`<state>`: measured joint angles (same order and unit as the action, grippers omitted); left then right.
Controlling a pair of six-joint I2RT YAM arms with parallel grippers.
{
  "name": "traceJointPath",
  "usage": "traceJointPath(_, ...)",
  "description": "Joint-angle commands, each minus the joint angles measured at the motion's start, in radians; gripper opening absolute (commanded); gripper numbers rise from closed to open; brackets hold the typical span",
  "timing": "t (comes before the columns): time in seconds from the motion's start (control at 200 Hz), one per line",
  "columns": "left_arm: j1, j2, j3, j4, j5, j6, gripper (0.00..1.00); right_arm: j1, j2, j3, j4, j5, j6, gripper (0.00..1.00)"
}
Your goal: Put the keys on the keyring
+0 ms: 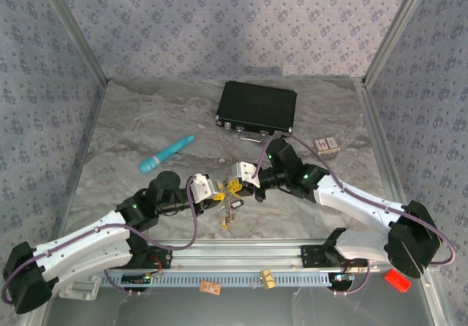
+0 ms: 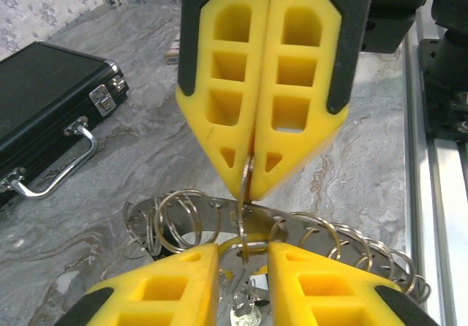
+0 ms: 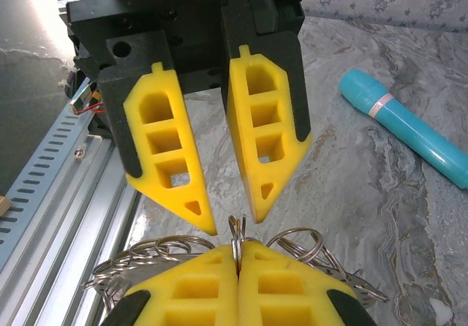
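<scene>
Top external view: left gripper (image 1: 216,189) has its 2 jaws parted a little, straddling the keyring (image 2: 287,225) without clamping it. The keyring sits between both grippers, with keys (image 1: 230,213) just below it. Right gripper (image 1: 237,182) is clenched on 1 upright wire loop (image 2: 246,186) of the ring. My advice: close the left jaws squarely on the ring's flat band beside that loop, so neither grip twists.
</scene>
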<state>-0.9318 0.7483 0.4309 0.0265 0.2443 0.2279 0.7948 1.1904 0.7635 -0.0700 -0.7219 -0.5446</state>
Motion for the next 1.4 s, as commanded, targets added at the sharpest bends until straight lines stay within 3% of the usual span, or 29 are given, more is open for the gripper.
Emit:
traceJointPath(0.0,-0.005,-0.002,-0.007,0.032,-0.021,0.011,0.22,0.009,-0.024,-0.002,0.036,-0.011,0.013,0.00)
traceJointPath(0.22,-0.007,0.006,-0.006,0.041,0.000,0.014,0.21,0.015,-0.023,-0.001,0.045,-0.004,0.015,0.00)
traceJointPath(0.53,-0.012,0.011,-0.003,0.027,0.023,0.025,0.00,0.020,-0.020,-0.008,0.063,0.012,0.021,0.00)
traceJointPath(1.044,-0.056,0.107,0.011,0.090,0.090,0.054,0.00,0.022,-0.007,-0.024,0.146,0.019,0.065,0.00)
traceJointPath(1.124,-0.056,0.085,0.006,0.082,0.079,0.053,0.18,0.022,-0.009,-0.032,0.147,0.023,0.067,0.00)
traceJointPath(1.194,-0.056,0.057,-0.001,0.062,0.062,0.054,0.25,0.020,-0.010,-0.036,0.145,0.024,0.066,0.00)
traceJointPath(1.394,-0.035,-0.023,-0.009,-0.038,0.023,0.061,0.30,0.020,-0.006,-0.033,0.105,0.025,0.038,0.00)
